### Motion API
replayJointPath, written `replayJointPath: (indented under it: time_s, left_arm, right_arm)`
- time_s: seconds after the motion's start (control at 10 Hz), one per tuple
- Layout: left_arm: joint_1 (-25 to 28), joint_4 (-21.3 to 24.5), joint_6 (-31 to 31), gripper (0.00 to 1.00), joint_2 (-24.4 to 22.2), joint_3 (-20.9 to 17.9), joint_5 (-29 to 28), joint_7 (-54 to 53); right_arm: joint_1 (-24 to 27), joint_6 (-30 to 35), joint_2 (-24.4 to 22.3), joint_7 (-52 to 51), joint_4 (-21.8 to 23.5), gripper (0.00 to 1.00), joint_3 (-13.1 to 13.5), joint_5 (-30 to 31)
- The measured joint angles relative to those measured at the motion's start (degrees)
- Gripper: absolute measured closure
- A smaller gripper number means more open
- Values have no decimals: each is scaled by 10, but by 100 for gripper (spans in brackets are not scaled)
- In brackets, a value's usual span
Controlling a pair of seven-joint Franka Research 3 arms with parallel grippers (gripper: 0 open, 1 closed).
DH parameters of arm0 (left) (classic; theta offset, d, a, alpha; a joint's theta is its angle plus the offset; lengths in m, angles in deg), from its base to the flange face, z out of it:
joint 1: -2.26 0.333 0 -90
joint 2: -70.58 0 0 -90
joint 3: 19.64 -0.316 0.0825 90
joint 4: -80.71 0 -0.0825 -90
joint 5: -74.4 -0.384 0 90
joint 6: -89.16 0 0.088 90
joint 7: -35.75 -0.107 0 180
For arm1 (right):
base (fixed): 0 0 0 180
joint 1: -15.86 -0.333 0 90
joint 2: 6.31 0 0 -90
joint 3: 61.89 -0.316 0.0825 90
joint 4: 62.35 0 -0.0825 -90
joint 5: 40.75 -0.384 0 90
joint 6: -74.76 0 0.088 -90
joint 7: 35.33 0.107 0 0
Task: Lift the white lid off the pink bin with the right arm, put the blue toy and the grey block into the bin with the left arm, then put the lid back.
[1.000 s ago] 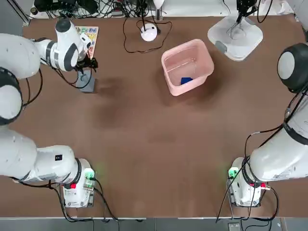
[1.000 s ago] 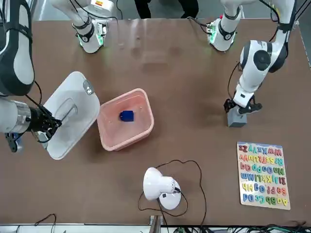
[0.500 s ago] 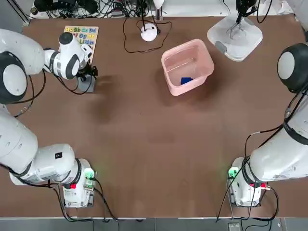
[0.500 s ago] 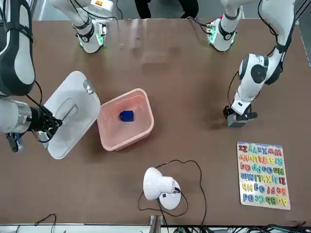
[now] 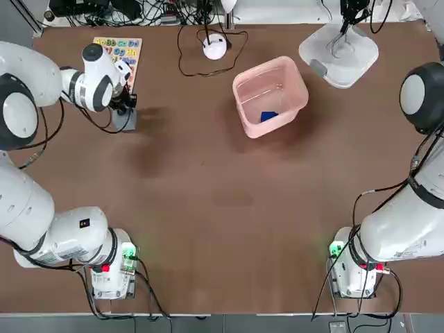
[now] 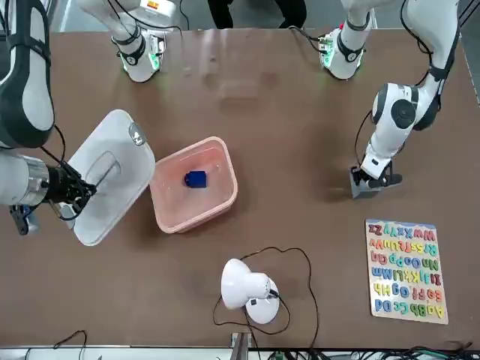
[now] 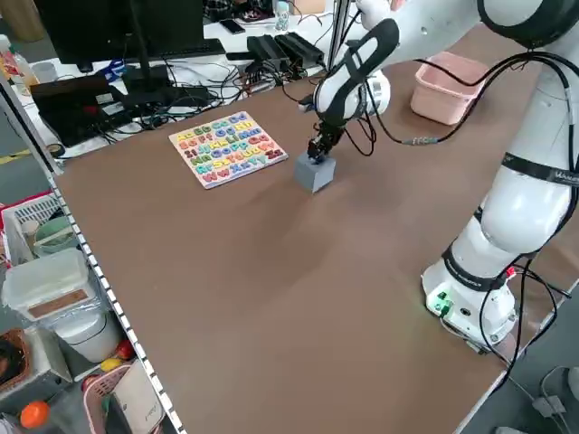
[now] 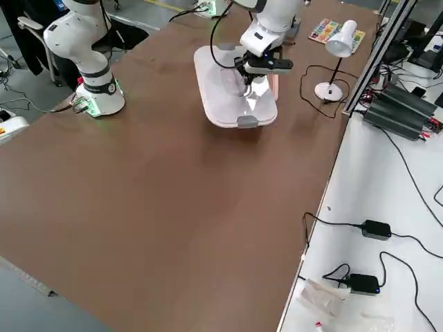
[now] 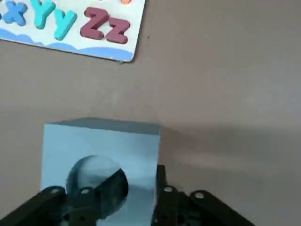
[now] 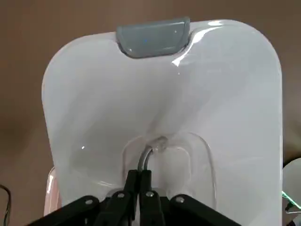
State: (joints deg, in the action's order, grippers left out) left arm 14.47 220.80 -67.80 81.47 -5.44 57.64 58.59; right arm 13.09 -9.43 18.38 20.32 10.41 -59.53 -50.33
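Left gripper (image 9: 127, 202) down on grey block (image 9: 101, 157), one finger in its round hole, one on an outer side: closed on it.
Grey block (image 5: 125, 119) on table (image 5: 222, 208) near far left corner, beside alphabet puzzle (image 5: 118, 52). Right gripper (image 10: 139, 181) pinched shut on handle of white lid (image 10: 160, 108), held near far right corner beside pink bin (image 5: 270, 94). Blue toy (image 5: 268, 116) inside bin. White lamp (image 6: 247, 292) at far edge.
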Motion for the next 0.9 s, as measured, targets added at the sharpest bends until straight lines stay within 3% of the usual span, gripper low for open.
replayJointPath:
  time_s: [0.2, 0.4, 0.5, 0.7, 0.9]
  left_arm:
    - [1, -34, 89, 70, -24, 22, 4, 11]
    - [-1, -117, 222, 70, -41, 85, 24, 81]
    - [-4, -156, 259, 70, -41, 115, 50, 117]
    - [-7, -213, 276, 70, -37, 172, 137, 185]
    - [-17, -279, 294, 70, -21, 236, 173, 316]
  right_arm:
    - [0, 3, 0, 0, 0, 94, 0, 0]
    - [0, 4, 0, 0, 0, 94, 0, 0]
    - [0, 4, 0, 0, 0, 94, 0, 0]
    - [0, 4, 0, 0, 0, 94, 0, 0]
    - [0, 4, 0, 0, 0, 94, 0, 0]
